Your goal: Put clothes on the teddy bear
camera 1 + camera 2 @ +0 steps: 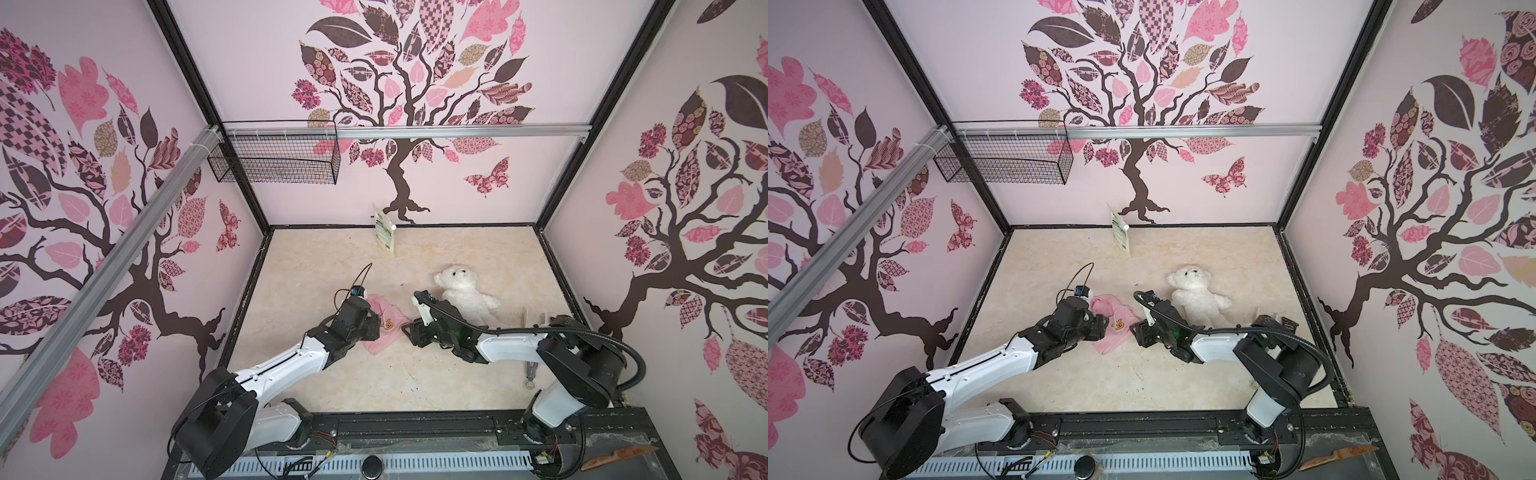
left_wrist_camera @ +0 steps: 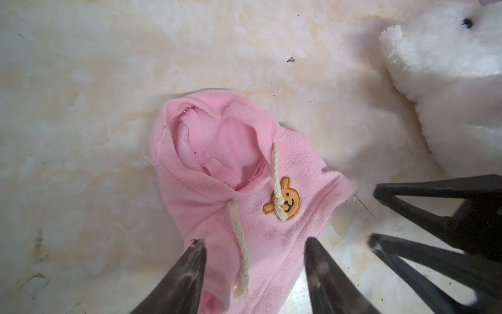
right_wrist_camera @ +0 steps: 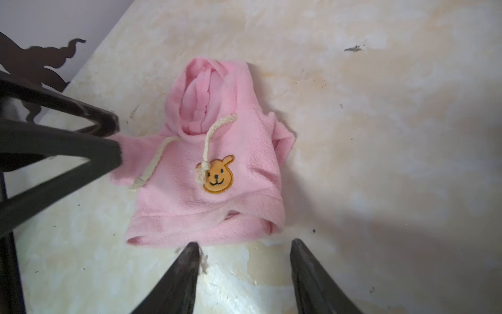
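A black wire basket hangs on the back rail at upper left; nothing can be made out inside it through the mesh; a card with green print leans against the back wall, its writing too small to read; the only mark on the pink hoodie is an orange bear-face patch, with one cream drawstring end lying over it; no lettering shows on the cloth

The left arm reaches from the near rail toward the middle of the table, wrist bent down; the left gripper is poised over the lower front of the hoodie, jaws apart with cloth between the tips and nothing pinched; in the right wrist view its fingers stand at the sleeve, and contact cannot be told; the right arm folds back across from the right, forearm low over the table; the right gripper stands just off the hoodie's hem, jaws apart and empty, over bare table

The bear lies on its back on the table, right of centre, head toward the back wall, just beside the right wrist and apart from the hoodie; in both top views the hoodie lies flat between the two grippers, hood toward the back wall; the bear wears nothing
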`<state>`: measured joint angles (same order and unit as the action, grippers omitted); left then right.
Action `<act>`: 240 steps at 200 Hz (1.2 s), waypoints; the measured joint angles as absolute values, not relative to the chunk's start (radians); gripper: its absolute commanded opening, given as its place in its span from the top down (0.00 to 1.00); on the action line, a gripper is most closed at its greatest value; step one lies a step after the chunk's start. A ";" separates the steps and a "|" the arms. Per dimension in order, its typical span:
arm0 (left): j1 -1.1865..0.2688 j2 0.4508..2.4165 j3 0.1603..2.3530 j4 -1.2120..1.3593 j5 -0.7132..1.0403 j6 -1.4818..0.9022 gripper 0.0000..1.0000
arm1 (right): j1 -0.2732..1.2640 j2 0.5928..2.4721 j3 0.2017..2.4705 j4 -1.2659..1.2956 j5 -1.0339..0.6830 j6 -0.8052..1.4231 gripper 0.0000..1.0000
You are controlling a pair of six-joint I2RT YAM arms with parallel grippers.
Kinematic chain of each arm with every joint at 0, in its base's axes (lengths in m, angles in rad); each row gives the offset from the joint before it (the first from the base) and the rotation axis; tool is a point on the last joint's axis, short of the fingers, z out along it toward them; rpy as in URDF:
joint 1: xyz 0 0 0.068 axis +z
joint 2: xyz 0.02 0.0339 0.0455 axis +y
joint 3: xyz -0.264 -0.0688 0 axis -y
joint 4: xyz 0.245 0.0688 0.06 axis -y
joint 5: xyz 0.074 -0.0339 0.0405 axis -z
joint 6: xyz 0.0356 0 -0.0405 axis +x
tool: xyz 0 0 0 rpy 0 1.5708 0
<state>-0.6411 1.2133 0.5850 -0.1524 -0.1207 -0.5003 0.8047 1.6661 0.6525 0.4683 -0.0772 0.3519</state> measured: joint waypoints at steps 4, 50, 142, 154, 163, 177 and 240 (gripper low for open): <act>-0.641 1.207 0.582 -0.152 -0.119 -0.501 0.38 | 0.805 1.678 0.658 0.469 -0.078 0.350 0.46; -0.641 1.148 0.560 -0.150 -0.101 -0.500 0.36 | 0.805 1.782 0.728 0.475 -0.077 0.328 0.68; -0.658 1.147 0.539 -0.051 0.021 -0.409 0.40 | 0.783 1.757 0.719 0.476 -0.171 0.353 1.00; -0.681 1.158 0.539 -0.036 0.028 -0.387 0.40 | 0.765 1.726 0.701 0.481 -0.210 0.377 1.00; -0.701 1.170 0.539 -0.030 0.030 -0.370 0.40 | 0.748 1.706 0.688 0.492 -0.234 0.398 1.00; -0.733 1.196 0.539 -0.017 0.032 -0.347 0.40 | 0.723 1.680 0.670 0.512 -0.271 0.429 1.00; -0.776 1.330 0.548 0.017 0.026 -0.285 0.37 | 0.684 1.662 0.659 0.540 -0.380 0.521 1.00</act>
